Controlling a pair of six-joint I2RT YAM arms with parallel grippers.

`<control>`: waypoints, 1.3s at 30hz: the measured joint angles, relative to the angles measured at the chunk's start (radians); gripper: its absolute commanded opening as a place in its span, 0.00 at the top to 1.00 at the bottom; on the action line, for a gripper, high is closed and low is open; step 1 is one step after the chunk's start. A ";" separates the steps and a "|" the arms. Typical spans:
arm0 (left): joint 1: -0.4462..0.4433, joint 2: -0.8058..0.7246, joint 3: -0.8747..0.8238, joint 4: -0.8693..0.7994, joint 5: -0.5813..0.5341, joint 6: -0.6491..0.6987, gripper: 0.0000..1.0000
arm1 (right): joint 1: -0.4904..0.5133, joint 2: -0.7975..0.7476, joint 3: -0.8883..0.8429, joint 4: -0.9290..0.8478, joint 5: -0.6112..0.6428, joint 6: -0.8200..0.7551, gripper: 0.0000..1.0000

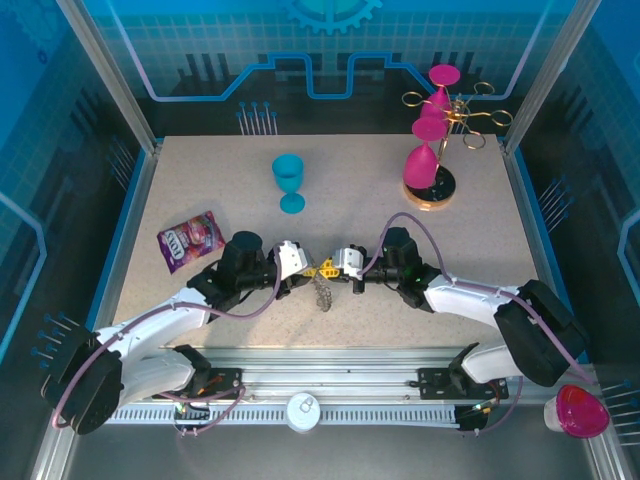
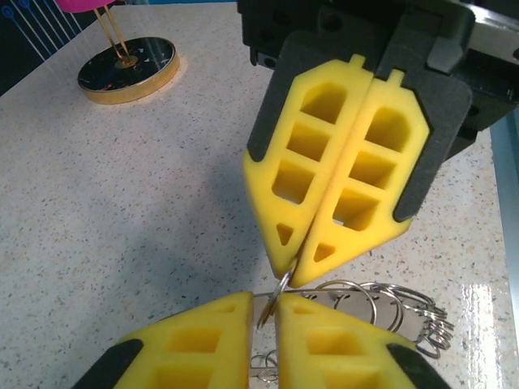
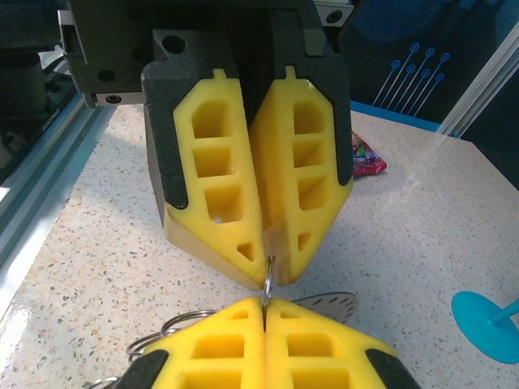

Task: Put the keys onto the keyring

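Note:
At the table's middle my left gripper (image 1: 316,269) and right gripper (image 1: 333,268) meet tip to tip. Between them stands a small silver split ring (image 2: 278,293) on edge. In the right wrist view my right gripper (image 3: 264,306) is shut on the ring's (image 3: 266,279) lower part, and my left gripper (image 3: 269,271) is closing on its top. In the left wrist view my left gripper (image 2: 264,301) shows a narrow slit with the ring in it. The keyring's bunch of thin wire loops (image 2: 405,312) hangs below (image 1: 322,293). Beside the loops is a flat silver piece (image 3: 332,304), perhaps one of the keys.
A blue goblet (image 1: 289,180) stands behind the grippers, and its foot (image 3: 486,320) is at the right wrist view's edge. A purple sweets bag (image 1: 190,240) lies at the left. At the back right a gold rack (image 1: 440,190) holds pink goblets. A pink cup (image 1: 578,410) sits off the table's near right.

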 measured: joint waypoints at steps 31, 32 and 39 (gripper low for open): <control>-0.033 0.029 0.213 -0.430 -0.018 0.195 1.00 | 0.065 -0.069 0.111 -0.326 0.156 -0.146 0.76; -0.034 0.032 0.215 -0.431 -0.018 0.201 1.00 | 0.068 -0.068 0.111 -0.324 0.151 -0.146 0.77; -0.038 0.046 0.228 -0.457 -0.026 0.218 1.00 | 0.086 -0.039 0.112 -0.305 0.128 -0.151 0.95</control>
